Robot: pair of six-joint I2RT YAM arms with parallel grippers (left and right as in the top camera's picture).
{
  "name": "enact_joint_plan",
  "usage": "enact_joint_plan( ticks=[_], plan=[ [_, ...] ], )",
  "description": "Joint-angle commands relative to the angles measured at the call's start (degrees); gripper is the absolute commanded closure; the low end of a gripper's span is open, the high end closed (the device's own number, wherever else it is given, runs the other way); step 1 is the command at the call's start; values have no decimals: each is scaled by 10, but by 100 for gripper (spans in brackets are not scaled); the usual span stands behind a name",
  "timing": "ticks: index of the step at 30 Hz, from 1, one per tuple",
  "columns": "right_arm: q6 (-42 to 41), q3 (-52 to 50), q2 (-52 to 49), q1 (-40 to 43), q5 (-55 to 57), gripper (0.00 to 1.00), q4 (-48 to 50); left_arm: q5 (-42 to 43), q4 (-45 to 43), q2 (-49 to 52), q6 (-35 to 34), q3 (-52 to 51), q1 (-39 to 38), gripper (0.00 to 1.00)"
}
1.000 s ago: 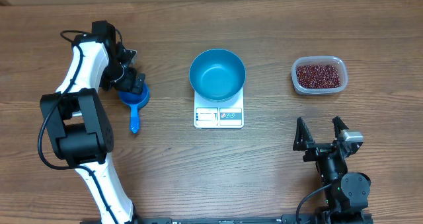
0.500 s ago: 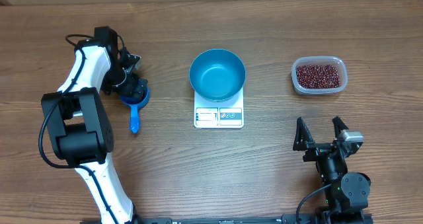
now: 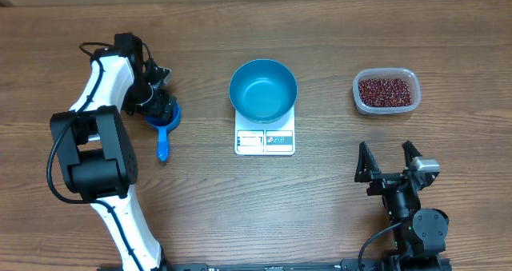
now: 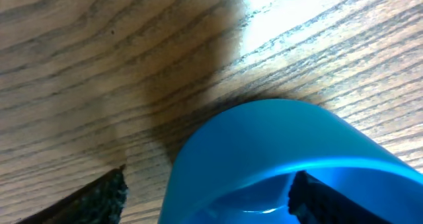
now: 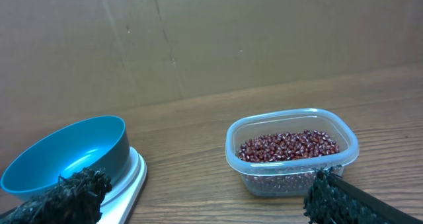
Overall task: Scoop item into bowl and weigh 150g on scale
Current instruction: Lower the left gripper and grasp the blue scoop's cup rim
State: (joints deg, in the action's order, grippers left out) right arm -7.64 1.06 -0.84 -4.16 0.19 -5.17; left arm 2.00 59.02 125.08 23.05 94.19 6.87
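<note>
Straddling the blue scoop's (image 3: 166,124) cup wall, left end effector (image 3: 160,109): one finger (image 4: 320,197) inside, one outside; grip cannot be told. Right end effector (image 3: 387,161): released, spread wide. Beans (image 3: 386,92) in clear tub (image 3: 358,91), ahead of it. Teal bowl (image 3: 263,89) atop white scale (image 3: 265,141), between both end effectors, well apart.

No legible text, number, brand or sign in any of the three views. Scale (image 3: 265,141): the front strip carries a pale display window on the left and a small printed patch with round marks on the right. Both are too small and blurred in the overhead view to make out a reading or any lettering. The strip does not show in the right wrist view. The left wrist view shows no print of any kind.
</note>
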Motion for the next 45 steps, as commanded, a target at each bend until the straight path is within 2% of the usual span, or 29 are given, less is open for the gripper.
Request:
enact_joint_plan(
  ticks=[1,8,10,11,12,21,26,33,35,40,45],
  plan=[
    [6,-6,6,-2,-3,0,3,12,3,9,12,-3,3,25],
    [6,-6,6,-2,-3,0,3,12,20,9,10,-3,3,26],
    [6,-6,6,-2,-3,0,3,12,24,9,2,-3,3,20],
    [6,-6,6,-2,-3,0,3,12,25,9,-5,-3,3,3],
    [6,-6,6,-2,-3,0,3,11,24,9,-10,-3,3,0],
    [6,-6,6,-2,-3,0,3,10,24,9,-19,-3,3,0],
    [6,-6,6,-2,-3,0,3,10,20,9,-19,-3,3,17],
    [6,-6,6,-2,-3,0,3,21,13,9,-3,-3,3,20],
    [6,-6,6,-2,-3,0,3,26,8,9,-3,-3,3,24],
    [6,-6,6,-2,-3,0,3,26,7,9,-3,-3,3,51],
    [6,-6,6,-2,-3,0,3,26,7,9,-3,-3,3,59]
  ],
)
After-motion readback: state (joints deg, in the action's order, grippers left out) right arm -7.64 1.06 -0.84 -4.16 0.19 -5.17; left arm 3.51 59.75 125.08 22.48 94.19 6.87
